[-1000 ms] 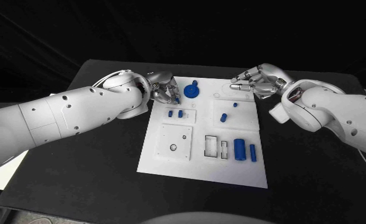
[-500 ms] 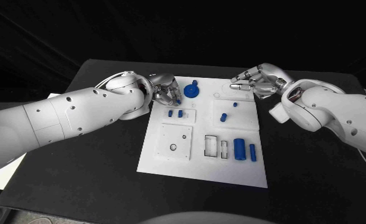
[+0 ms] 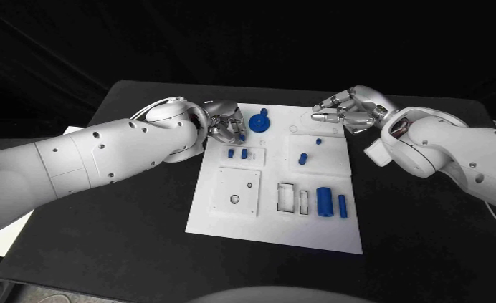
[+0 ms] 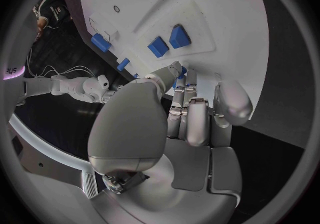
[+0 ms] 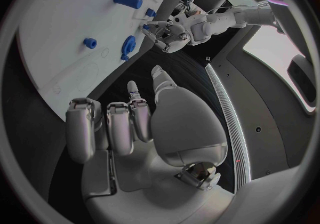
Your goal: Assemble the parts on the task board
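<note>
The white task board (image 3: 274, 235) lies in the middle of the black table. My left hand (image 3: 222, 125) hangs over the board's far left corner, fingers curled, and seems to pinch a small blue part (image 4: 181, 72) between thumb and fingers. Just right of it a blue gear (image 3: 261, 123) sits on the board. Two small blue pieces (image 3: 229, 152) stand side by side nearer me. A blue peg (image 3: 303, 159) is at mid-board, and a thick blue cylinder (image 3: 325, 203) lies at the near right. My right hand (image 3: 346, 112) hovers by the far right corner, fingers curled on nothing.
Two rectangular recesses (image 3: 290, 198) and a raised square plate (image 3: 238, 192) with holes take up the board's near half. A thin blue rod (image 3: 342, 206) lies beside the cylinder. Bare black table (image 3: 124, 246) surrounds the board.
My left arm has swung slightly and the hand has turned a little over the board's far left corner. The right hand and the parts on the board have not moved.
</note>
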